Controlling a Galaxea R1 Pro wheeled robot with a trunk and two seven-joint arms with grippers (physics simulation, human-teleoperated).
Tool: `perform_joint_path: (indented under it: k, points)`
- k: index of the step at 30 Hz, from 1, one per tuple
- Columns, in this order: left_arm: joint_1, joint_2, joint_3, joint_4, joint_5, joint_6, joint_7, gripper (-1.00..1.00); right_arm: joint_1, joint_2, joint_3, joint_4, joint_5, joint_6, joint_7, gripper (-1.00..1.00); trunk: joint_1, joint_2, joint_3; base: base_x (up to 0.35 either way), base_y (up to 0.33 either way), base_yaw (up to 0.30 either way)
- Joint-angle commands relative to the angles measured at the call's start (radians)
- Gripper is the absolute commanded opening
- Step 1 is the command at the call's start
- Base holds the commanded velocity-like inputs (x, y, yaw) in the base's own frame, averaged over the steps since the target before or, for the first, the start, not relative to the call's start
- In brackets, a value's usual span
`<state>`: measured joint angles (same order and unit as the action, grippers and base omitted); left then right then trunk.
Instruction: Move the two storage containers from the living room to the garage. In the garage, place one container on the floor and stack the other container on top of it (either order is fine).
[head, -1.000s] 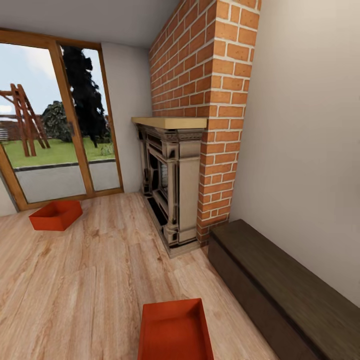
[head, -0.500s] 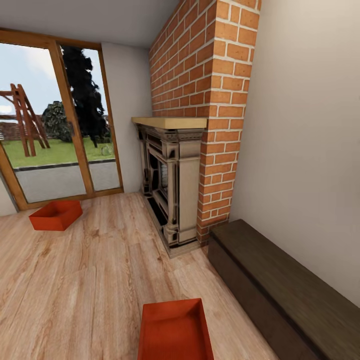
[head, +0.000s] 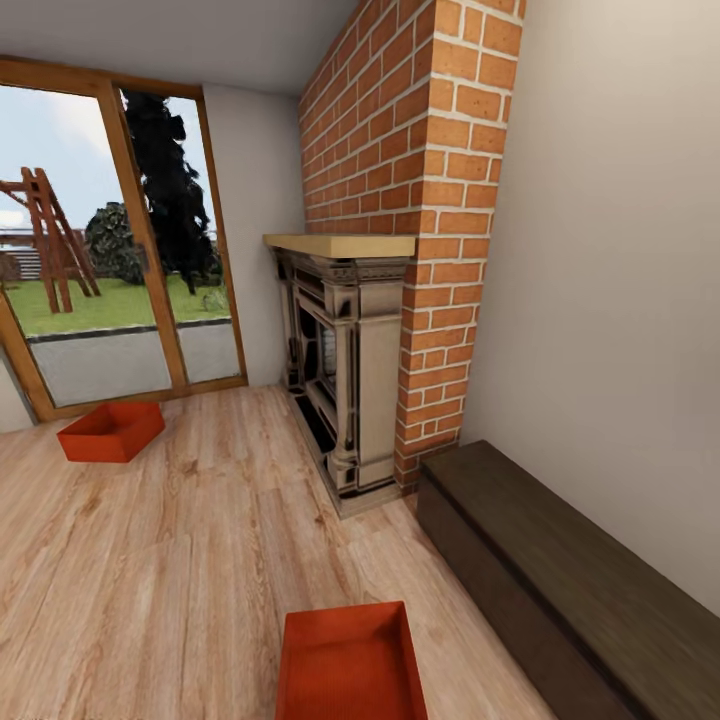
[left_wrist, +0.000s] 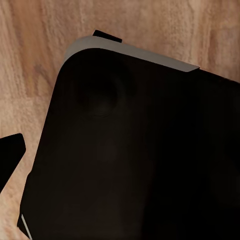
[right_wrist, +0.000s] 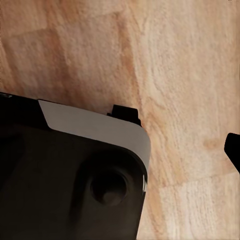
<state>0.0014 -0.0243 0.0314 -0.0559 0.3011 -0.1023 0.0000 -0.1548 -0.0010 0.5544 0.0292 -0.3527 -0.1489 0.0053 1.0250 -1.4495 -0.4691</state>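
While gripper state cannot be told, one bin (head: 350, 665) lies bottom centre, another (head: 111, 431) at left by the doors (head: 110, 240).

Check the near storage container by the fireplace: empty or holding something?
Empty. The near storage container sits upright on the wood-plank floor, its bare orange bottom showing.

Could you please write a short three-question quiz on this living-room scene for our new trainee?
1. True or false: both storage containers lie on the wood-plank floor.
2. Which container lies nearer the glass garden doors? A. far container B. near container
3. Fill in: the dark bench stands along the wall beside the brick ____.

Key: 1 true; 2 A; 3 chimney.
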Motion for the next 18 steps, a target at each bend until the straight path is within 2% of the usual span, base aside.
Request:
perform_joint_path:
  k: [1, 9, 18]
  points:
    - [0.000, 0.000, 0.003, -0.001, 0.003, -0.002, 0.000, 1.00, -0.001, 0.000, 0.009, 0.003, -0.008, -0.006, 0.001, 1.00, 0.000, 0.000, -0.001, 0.004, 0.000, 0.115]
    - [0.000, 0.000, 0.004, -0.001, 0.003, -0.002, 0.000, 1.00, -0.002, -0.001, 0.009, 0.003, -0.008, -0.006, 0.004, 1.00, 0.000, 0.000, -0.001, 0.001, 0.000, 0.196]
    - [0.000, 0.000, 0.004, -0.001, 0.003, -0.002, 0.000, 1.00, -0.002, -0.001, 0.009, 0.003, -0.011, -0.006, 0.004, 1.00, 0.000, 0.000, -0.002, 0.000, 0.000, 0.025]
